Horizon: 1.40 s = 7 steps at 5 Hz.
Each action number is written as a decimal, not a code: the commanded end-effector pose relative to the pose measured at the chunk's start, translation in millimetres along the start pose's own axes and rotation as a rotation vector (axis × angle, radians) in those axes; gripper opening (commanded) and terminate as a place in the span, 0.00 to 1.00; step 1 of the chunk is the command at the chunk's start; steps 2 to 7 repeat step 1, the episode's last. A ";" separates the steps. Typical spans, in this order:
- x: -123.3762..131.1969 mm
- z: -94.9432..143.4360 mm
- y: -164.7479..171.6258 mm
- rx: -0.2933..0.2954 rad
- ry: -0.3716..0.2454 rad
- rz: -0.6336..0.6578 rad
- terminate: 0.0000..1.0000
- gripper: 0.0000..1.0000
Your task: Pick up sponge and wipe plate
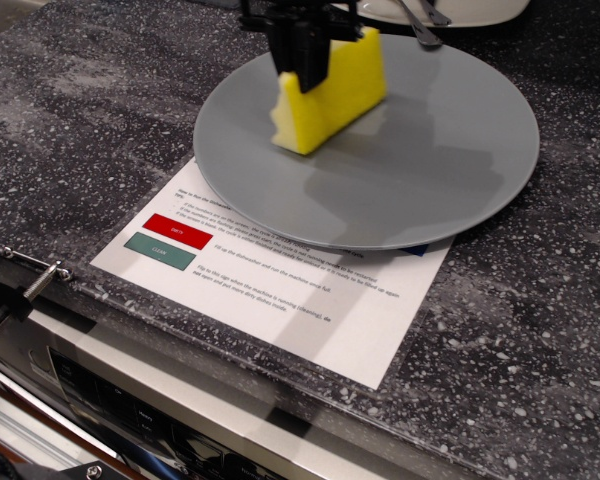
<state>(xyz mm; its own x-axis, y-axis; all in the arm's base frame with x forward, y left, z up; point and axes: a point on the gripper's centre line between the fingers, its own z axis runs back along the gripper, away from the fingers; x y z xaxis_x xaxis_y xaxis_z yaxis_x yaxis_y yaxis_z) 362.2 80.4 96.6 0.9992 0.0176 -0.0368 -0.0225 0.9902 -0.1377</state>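
Observation:
The large round grey plate [410, 170] lies on the dark speckled counter, over the top of a printed sheet. My black gripper [305, 62] comes down from the top edge and is shut on the bright yellow sponge [332, 95]. The sponge stands tilted on its edge, its lower corner resting on the plate's far left part. The gripper's upper body is cut off by the frame.
A white paper sheet [280, 290] with a red and a green label lies under the plate's near edge. A white dish with cutlery [435, 12] sits at the top edge behind the plate. The counter's front edge and an appliance panel [130, 400] run along the bottom left.

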 end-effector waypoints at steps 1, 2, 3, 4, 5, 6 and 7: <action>-0.5 28.4 29.6 0.077 -0.084 0.115 1.00 0.00; -0.5 28.4 29.6 0.077 -0.084 0.115 1.00 0.00; -0.5 28.4 29.6 0.077 -0.084 0.115 1.00 0.00; -0.5 28.4 29.6 0.077 -0.084 0.115 1.00 0.00; -0.5 28.4 29.6 0.077 -0.084 0.115 1.00 0.00; -0.5 28.4 29.6 0.077 -0.084 0.115 1.00 0.00; -0.5 28.4 29.6 0.077 -0.084 0.115 1.00 0.00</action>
